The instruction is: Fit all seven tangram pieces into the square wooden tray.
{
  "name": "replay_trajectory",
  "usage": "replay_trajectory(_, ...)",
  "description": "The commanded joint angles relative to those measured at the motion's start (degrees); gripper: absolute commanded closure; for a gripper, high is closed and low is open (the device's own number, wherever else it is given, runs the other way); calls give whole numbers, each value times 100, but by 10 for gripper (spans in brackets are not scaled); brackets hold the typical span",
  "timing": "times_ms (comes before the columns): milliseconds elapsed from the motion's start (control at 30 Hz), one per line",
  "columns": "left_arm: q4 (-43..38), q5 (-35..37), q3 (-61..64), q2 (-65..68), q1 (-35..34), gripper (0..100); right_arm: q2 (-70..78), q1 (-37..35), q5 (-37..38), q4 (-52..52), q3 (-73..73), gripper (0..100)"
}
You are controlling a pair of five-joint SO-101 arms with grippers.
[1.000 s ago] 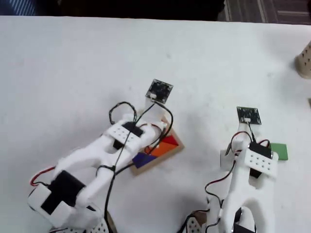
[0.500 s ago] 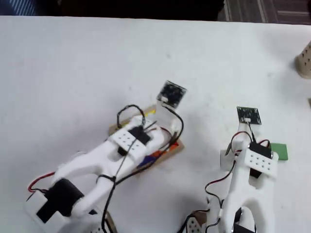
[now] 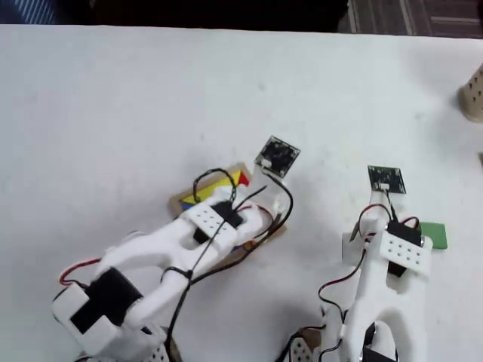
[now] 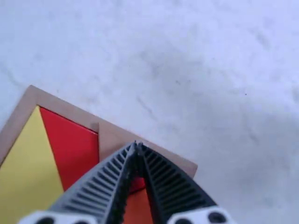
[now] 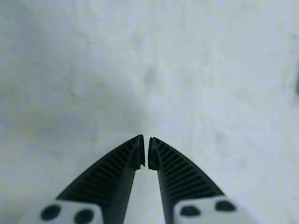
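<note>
Worktop (image 3: 113, 98): white surface; carries both arms, the tray and a loose piece.

Left arm (image 3: 173, 249): stretched at a slant over the tray, covering most of it in the high view.

Right arm (image 3: 385, 286): stands well apart from the tray, with its wrist just beside the green piece.

Tray (image 3: 181, 202): square wooden frame, turned at an angle on the worktop under the left arm. Two corners and the rim edge between them show in the left wrist view.

Left tool (image 4: 136, 148): fingers pressed together, tips meeting. The tips hang over the tray, at the edge of the red piece near the rim. Whether they touch the tray cannot be told.

Right tool (image 5: 145, 151): fingers pressed nearly together, with a hairline gap at the tips and nothing between them. It hangs over bare worktop.

Yellow piece (image 4: 23, 172): lies in the tray, flush against the rim and edge to edge with the red piece. It also shows at the tray's uncovered corner (image 3: 207, 190).

Red piece (image 4: 70, 144): lies in the tray between the yellow piece and the tool tips, its point at a tray corner (image 3: 243, 179).

Orange piece (image 4: 138, 210): in the tray, largely hidden behind the left tool's fingers.

Green piece (image 3: 435, 234): flat on the worktop outside the tray, partly hidden by the right arm.
</note>
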Motion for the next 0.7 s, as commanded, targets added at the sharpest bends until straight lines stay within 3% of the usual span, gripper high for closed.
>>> replay_trajectory(0,352,-26,-211,-92,-119,978,-180,4,62,-75,-26,974)
replay_trajectory(133,826,-35,-158,-233,-119,978,-180,4,62,-75,-26,974)
replay_trajectory(667,853,-79,1064,-1868,-215,977,-180,4,62,-75,-26,974)
